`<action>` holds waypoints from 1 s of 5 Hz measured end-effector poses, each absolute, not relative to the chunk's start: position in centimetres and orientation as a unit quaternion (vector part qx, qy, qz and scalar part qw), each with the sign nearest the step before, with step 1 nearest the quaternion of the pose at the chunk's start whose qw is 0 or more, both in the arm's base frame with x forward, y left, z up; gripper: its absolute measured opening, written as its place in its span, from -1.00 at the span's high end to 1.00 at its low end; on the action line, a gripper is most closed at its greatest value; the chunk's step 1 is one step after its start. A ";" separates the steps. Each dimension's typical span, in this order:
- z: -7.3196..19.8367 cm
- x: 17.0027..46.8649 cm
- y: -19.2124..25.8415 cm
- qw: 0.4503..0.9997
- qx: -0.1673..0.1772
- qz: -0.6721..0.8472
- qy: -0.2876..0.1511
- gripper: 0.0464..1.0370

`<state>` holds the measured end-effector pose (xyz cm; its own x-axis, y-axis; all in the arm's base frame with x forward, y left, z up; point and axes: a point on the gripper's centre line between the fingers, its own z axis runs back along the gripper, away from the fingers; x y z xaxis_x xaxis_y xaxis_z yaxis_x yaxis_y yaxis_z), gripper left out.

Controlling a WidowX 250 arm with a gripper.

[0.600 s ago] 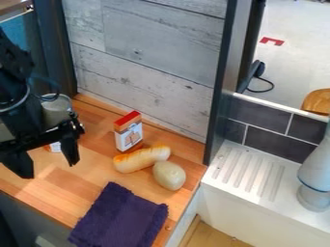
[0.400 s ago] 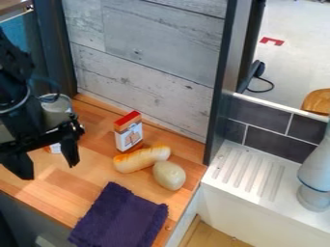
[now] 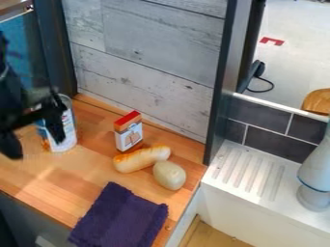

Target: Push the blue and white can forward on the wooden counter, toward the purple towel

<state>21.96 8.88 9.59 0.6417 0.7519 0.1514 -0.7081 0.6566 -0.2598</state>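
While the counter items hold their places, the gripper shows the only clear shift against the two earlier frames: it draws up and to the left across the view, and the arm above it moves the same way. The blur on both is consistent with motion at this moment. The claw is well open—its two fingers stand wide apart, with the can visible between them—and no object is seen held. As a result of the shift, the can is much more exposed than before; its pale side and part of a blue label now show behind the nearer finger. It stands upright on the counter at the left, near the foot of the wall, and is the item closest to the gripper. Whether a finger touches it cannot be told from this angle. No displacement of the can is noted, although its earlier cover makes that finding tentative. The finding for the work in hand: no grasp is established, and the change reads as a repositioning of an empty claw rather than the carrying of anything. The remaining items are unchanged—the box upright, the bread lying just in front of it, the potato beside the bread, and the cloth spread near the counter's front edge.
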 end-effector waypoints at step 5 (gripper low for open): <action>9.8 31.1 19.1 0.916 -0.015 0.384 -0.113 -0.93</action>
